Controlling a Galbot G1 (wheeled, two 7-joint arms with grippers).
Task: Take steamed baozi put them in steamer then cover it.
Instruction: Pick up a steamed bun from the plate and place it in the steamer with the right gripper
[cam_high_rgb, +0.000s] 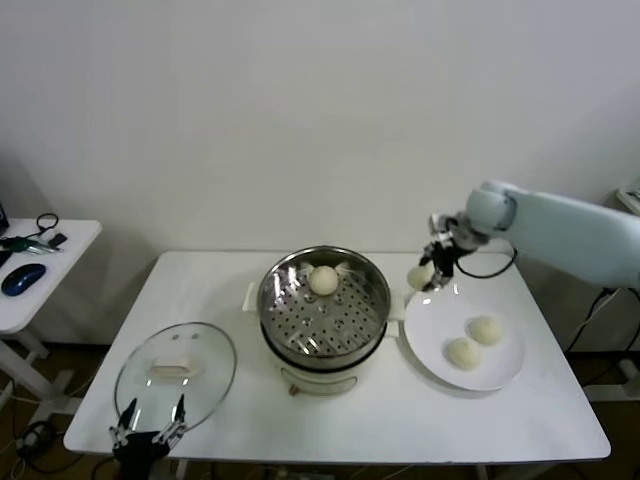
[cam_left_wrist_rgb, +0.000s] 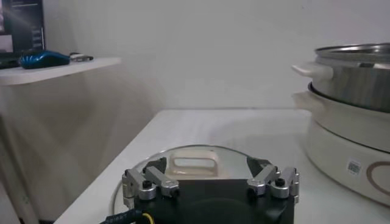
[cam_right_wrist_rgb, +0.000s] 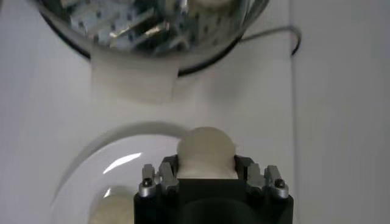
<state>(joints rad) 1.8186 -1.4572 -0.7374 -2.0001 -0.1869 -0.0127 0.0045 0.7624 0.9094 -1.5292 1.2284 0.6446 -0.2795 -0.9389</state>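
- Right end effector (cam_high_rgb: 428, 272): clamped on one baozi (cam_right_wrist_rgb: 205, 151), lifted above the plate's (cam_high_rgb: 430, 340) far edge, just beside the steamer (cam_high_rgb: 324, 305).
- Steamer: open on the desk (cam_high_rgb: 400, 420); one bun (cam_high_rgb: 323, 280) on its perforated tray.
- Plate: two buns (cam_high_rgb: 474, 342) remaining.
- Cover (cam_high_rgb: 175, 372): flat on the desk, left of the steamer.
- Left end effector (cam_left_wrist_rgb: 210, 182): fingers apart, idle by the cover.
- Handling advice: clear the steamer rim, lower onto bare tray beside the seated bun, release low.

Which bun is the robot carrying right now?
Start at the steel steamer mid-table, then look to the white plate beside it. Above the plate's far edge, the right pincer grips one bun in the air; the other buns lie untouched.
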